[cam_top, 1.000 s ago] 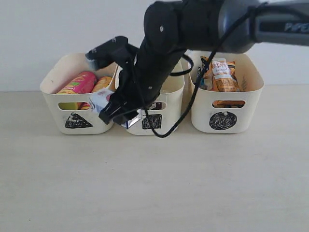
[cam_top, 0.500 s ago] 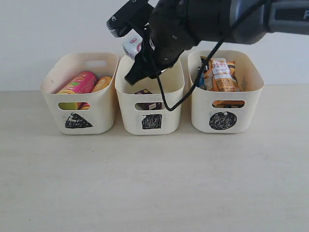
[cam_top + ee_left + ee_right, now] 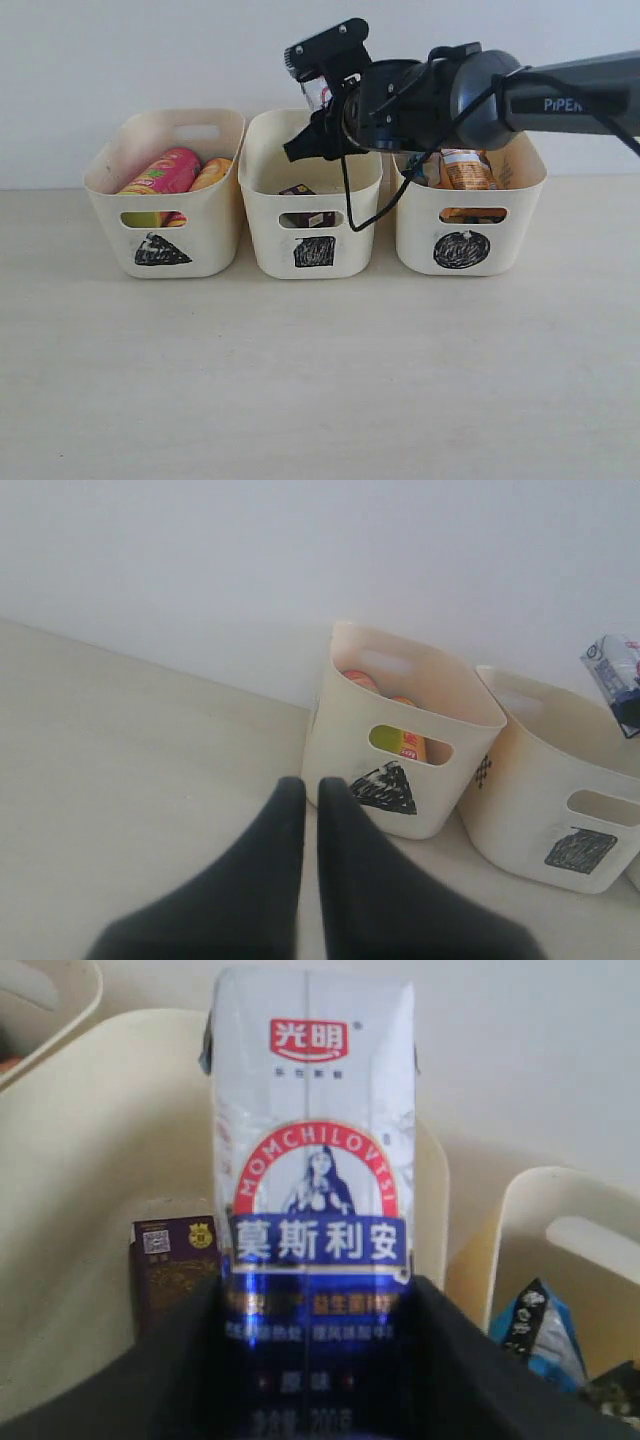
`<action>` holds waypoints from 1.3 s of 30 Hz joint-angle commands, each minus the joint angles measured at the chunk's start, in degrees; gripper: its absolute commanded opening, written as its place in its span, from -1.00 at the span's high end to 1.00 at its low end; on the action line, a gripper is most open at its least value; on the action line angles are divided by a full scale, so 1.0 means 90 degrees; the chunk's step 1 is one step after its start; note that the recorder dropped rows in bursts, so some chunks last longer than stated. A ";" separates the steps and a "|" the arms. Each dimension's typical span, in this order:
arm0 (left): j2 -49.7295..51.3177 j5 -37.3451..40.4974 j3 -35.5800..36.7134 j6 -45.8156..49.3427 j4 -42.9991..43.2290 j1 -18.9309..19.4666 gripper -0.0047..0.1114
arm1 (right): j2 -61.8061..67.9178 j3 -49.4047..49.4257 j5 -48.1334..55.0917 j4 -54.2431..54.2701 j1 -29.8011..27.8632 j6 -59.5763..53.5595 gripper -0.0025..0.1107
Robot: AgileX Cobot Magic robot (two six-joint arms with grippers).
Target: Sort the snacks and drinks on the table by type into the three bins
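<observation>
The white-blue drink carton (image 3: 312, 1210), clamped in the right gripper (image 3: 316, 98), hangs over the middle bin (image 3: 268, 210) (square mark), above a dark carton (image 3: 170, 1270). I'd lower it inside the rim before release. Its label reads "MOMCHILOVTSI", 光明, 莫斯利安. The left gripper (image 3: 303, 805), fingers together and empty, is well above the worktop (image 3: 120, 740).

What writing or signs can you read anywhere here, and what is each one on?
"PIPER": on the grey robot arm.
"光明", "MOMCHILOVTSI", "莫斯利安": on the white-blue drink carton; lower print blurred.
Black triangle: left cream plastic tub.
Black square: middle cream tub.
Black circle: right cream tub.
Print on the dark purple drink carton: too small.
</observation>
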 commanded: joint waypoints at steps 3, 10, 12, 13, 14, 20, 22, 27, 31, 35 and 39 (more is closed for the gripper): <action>-0.0023 -0.0094 0.0025 0.0011 -0.0068 0.0039 0.85 | 0.0193 -0.0029 -0.0501 -0.0173 -0.0044 0.0137 0.96; -0.0023 -0.0095 0.0025 0.0032 -0.0068 0.0039 0.85 | 0.0293 -0.0029 -0.0461 -0.0173 -0.0044 0.0137 0.33; -0.0023 -0.0095 0.0025 0.0032 -0.0068 0.0039 0.85 | 0.0293 -0.0029 -0.0433 -0.0173 -0.0044 0.0137 -0.03; -0.0023 -0.0095 0.0025 0.0032 -0.0068 0.0039 0.85 | 0.0293 -0.0029 -0.0391 -0.0173 -0.0044 0.0137 -0.22; -0.0023 -0.0095 0.0025 0.0032 -0.0068 0.0039 0.85 | 0.0277 -0.0029 -0.0295 -0.0173 -0.0044 0.0137 -0.35; -0.0023 -0.0095 0.0025 0.0032 -0.0068 0.0039 0.85 | 0.0131 -0.0029 0.0859 -0.0153 -0.0044 0.0137 -0.32; -0.0023 -0.0095 0.0025 0.0032 -0.0068 0.0039 0.85 | -0.0032 -0.0029 0.1422 -0.0030 -0.0032 0.0051 -0.07; -0.0023 -0.0095 0.0025 0.0060 -0.0068 0.0039 0.85 | -0.0557 -0.0029 0.2318 0.1371 -0.0032 -0.2529 0.96; -0.0023 -0.0095 0.0025 0.0060 -0.0068 0.0039 0.85 | -0.0931 -0.0029 0.3087 0.2931 -0.0167 -0.4741 0.96; -0.0023 -0.0095 0.0025 0.0083 -0.0068 0.0039 0.85 | -0.1424 -0.0029 0.3861 0.5563 -0.0947 -0.6742 0.96; -0.0023 -0.0095 0.0025 0.0104 -0.0068 0.0039 0.85 | -0.1804 -0.0029 0.4394 0.7328 -0.1827 -0.7718 0.96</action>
